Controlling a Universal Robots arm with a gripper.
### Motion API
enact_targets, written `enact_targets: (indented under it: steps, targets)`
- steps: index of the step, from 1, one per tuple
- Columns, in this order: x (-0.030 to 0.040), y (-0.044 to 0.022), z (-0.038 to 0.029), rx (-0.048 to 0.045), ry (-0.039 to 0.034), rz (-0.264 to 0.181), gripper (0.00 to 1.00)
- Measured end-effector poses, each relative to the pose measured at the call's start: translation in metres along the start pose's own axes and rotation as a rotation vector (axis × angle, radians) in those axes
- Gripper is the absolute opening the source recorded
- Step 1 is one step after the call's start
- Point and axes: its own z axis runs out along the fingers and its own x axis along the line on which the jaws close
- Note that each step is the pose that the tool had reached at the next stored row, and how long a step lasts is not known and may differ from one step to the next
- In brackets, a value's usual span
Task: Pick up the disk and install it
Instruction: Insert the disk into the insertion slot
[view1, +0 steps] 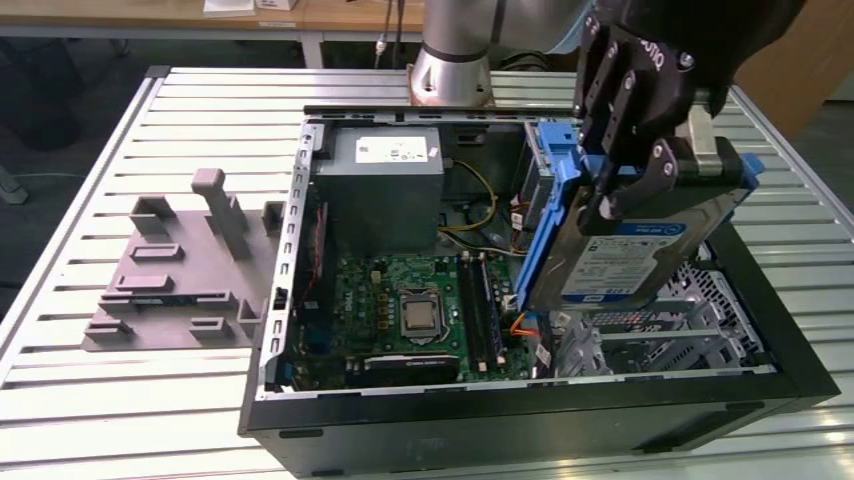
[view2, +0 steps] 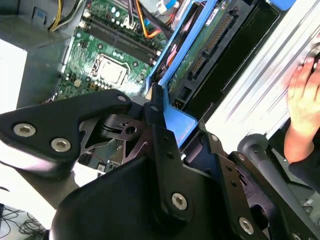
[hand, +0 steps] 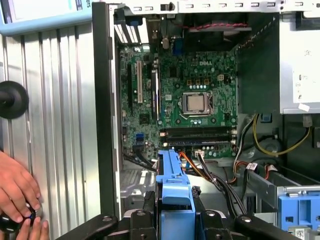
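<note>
worktop (view1: 80, 250): a slatted metal surface, and everything in play is carried on it.
computer case (view1: 534, 430): laid on its side with the panel off, so the inside is exposed to the exterior view.
grey fixture (view1: 174, 270): set flat on the worktop at the exterior view's left, just beside the computer case, with upright posts on it.
gripper (view1: 638, 175): hung over the case's side at the exterior view's right. The black fingers are clamped onto the upper end of the disk (view1: 634, 255), across its blue bracket.
power supply (view1: 380, 190): a grey box with a white sticker, seated in the far corner of the case.
motherboard (view1: 400, 300): green, laid along the case floor, between the power supply and the near wall.
disk: carried on edge and tilted, label turned to the exterior camera, held clear of the worktop. Its lower end is above the case opening, over the metal drive cage (view1: 667, 330). Contact with the cage cannot be told.
hand (hand: 17, 187): a person's, seen outside the case on the worktop, curled round a small dark object.
processor socket (hand: 196, 102): a silver square, seen mid-motherboard.
</note>
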Motion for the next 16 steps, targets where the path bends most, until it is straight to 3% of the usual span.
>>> enact_targets:
  steps: [9,16]
  targets:
    - [0.0048,-0.0052,0.0009,0.0001,-0.0002,0.000,0.36]
    - [0.0040,-0.0219,0.0016,0.0000,-0.0001,0.000,0.36]
